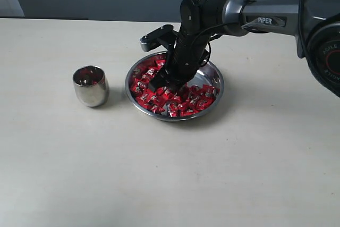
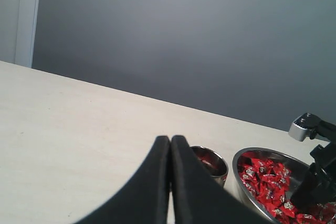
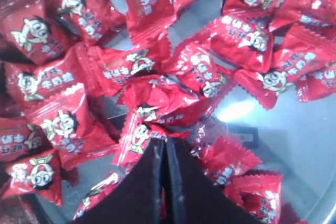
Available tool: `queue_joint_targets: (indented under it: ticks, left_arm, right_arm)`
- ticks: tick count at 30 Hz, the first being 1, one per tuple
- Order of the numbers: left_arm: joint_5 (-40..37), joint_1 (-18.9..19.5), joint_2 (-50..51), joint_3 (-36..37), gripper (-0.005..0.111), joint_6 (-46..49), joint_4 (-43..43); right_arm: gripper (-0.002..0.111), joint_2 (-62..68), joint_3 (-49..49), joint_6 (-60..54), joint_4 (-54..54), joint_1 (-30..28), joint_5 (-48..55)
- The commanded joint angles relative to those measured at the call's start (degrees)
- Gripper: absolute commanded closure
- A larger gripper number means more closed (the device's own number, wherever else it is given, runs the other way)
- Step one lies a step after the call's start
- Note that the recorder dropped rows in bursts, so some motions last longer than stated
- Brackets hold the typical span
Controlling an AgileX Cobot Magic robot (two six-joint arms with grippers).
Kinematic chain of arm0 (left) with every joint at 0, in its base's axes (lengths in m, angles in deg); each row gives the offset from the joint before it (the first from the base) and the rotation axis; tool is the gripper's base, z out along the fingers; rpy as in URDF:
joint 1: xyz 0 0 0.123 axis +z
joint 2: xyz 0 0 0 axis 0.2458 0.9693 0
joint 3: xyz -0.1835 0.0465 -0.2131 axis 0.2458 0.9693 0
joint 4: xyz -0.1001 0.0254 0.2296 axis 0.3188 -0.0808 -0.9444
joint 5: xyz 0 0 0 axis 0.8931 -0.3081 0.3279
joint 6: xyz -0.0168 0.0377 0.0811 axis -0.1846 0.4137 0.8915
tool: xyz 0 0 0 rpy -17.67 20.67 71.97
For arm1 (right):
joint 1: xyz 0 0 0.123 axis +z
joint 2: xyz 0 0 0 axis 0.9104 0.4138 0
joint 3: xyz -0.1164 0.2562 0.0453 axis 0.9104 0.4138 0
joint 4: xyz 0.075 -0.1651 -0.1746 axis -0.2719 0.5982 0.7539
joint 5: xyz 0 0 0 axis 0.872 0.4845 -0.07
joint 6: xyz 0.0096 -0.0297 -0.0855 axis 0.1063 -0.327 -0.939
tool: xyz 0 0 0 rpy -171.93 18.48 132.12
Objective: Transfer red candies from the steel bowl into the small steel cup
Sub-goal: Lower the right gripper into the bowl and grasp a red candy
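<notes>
Noted right gripper (image 1: pixel 158 85) low in the steel bowl (image 1: pixel 214 95), tips down among the red candies (image 1: pixel 187 102) on the side nearer the cup. Seen from its own wrist: fingers (image 3: pixel 181 182) pressed together, only a thin seam between them, tips (image 3: pixel 163 144) against a crumpled wrapper (cannot tell whether any foil is pinched in the seam). Around the tips, red candies (image 3: pixel 152 56) lying loose and overlapping, with bare patches of the steel bowl (image 3: pixel 299 145) showing between.

Found small steel cup (image 1: pixel 91 90) upright on the pale table (image 1: pixel 58 163), near the bowl but apart from it, to its left in the exterior view.

Spotted left gripper (image 2: pixel 169 141) only in its own wrist view, above the table, fingers closed flat against each other, nothing between. Beyond them, small steel cup (image 2: pixel 212 161) and, beside it, steel bowl (image 2: pixel 236 174) with red candies (image 2: pixel 265 179) inside.
</notes>
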Motion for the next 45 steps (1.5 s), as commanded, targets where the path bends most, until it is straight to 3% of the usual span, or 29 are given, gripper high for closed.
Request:
queue_joint_targets:
  ticks: [1, 9, 17, 23, 29, 36, 38, 43, 45]
  left_arm:
    - [0.25, 0.08, -0.29, 0.23, 0.106, -0.03, 0.59]
    - [0.25, 0.08, -0.29, 0.23, 0.106, -0.03, 0.59]
    - [0.25, 0.08, -0.29, 0.23, 0.106, -0.03, 0.59]
    - [0.25, 0.08, -0.29, 0.23, 0.106, -0.03, 0.59]
    - [0.25, 0.08, -0.29, 0.23, 0.106, -0.03, 0.59]
    - [0.25, 0.08, -0.29, 0.23, 0.106, -0.03, 0.59]
    - [0.25, 0.08, -0.29, 0.23, 0.106, -0.03, 0.59]
    - [0.25, 0.08, -0.29, 0.23, 0.106, -0.03, 0.59]
    - [0.25, 0.08, -0.29, 0.23, 0.106, -0.03, 0.59]
  right_arm:
    - [0.109, -0.46, -0.08, 0.05, 0.26, -0.13, 0.3]
    - [0.109, -5.69, -0.08, -0.32, -8.48, -0.13, -4.58]
    - [0.109, -7.85, -0.08, -8.43, -18.68, 2.83, -11.2]
    - [0.109, -7.85, -0.08, -7.03, -14.75, 3.09, -12.65]
    - [0.109, -7.47, -0.08, 0.72, -5.05, 2.43, -8.64]
    - [0.109, -5.58, -0.08, 1.48, 1.7, 2.43, -3.16]
    - [0.104, -5.17, -0.08, 1.36, 1.97, 2.43, -3.05]
    - [0.075, -4.51, -0.08, 0.97, 2.36, 2.43, -3.18]
    - [0.069, -4.28, -0.08, 0.97, 2.37, 2.43, -3.04]
